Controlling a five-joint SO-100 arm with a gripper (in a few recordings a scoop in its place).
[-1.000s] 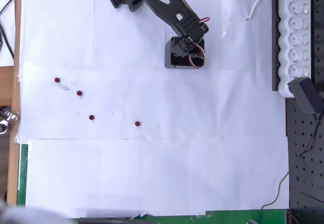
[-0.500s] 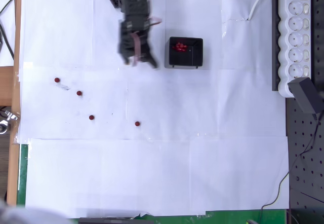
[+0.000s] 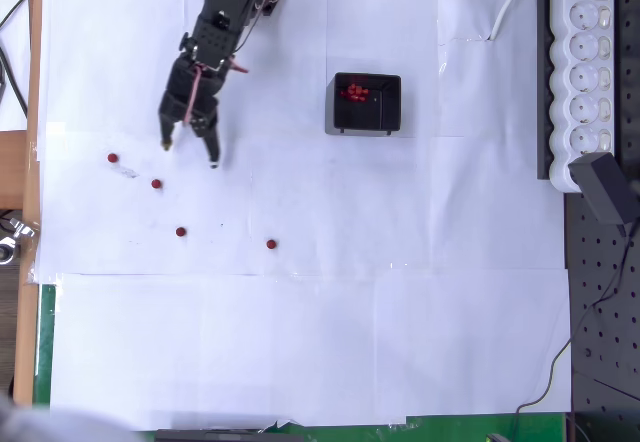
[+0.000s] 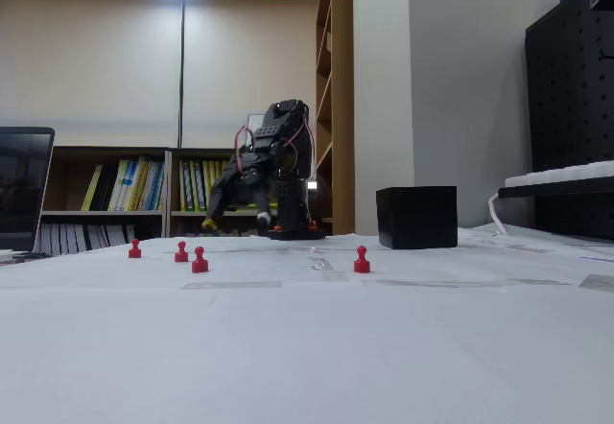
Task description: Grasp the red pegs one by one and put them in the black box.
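Tool (image 3: 190, 154) spread wide, empty, hanging left of the box (image 3: 366, 104) in the overhead view; four pegs (image 3: 156, 184) stand beyond it on the tabletop (image 3: 400, 342), more inside the box.

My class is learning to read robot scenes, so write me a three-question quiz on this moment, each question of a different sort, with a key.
1. Count: how many pegs stand on the paper outside the box?
2. True or false: the gripper is shut on a peg.
3. Multiple choice: in the overhead view, which loose peg lies nearest the gripper? A) the far-left one B) the second from the left C) the far-right one

Key:
1. Four.
2. False: the gripper is open, with nothing between its fingers.
3. B.
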